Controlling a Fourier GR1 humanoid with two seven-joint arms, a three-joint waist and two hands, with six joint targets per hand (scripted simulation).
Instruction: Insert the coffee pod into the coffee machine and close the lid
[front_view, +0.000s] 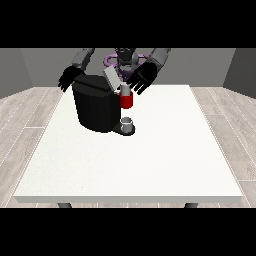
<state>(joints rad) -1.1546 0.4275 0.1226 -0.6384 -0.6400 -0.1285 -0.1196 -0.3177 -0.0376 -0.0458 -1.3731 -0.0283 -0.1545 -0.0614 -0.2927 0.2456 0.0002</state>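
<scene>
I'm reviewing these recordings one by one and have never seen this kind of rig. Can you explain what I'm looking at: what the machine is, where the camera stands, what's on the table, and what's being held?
The single picture comes from a camera across the white table, facing a humanoid robot at the top. Its arms reach towards you. On the table stands a black coffee machine with its grey lid tilted up, a red part at its front and a small grey cup beneath. The hand at the view's right hovers with spread fingers by the lid; the hand at the view's left is by the machine's upper left edge. I cannot make out a coffee pod, and neither hand plainly holds anything.
</scene>
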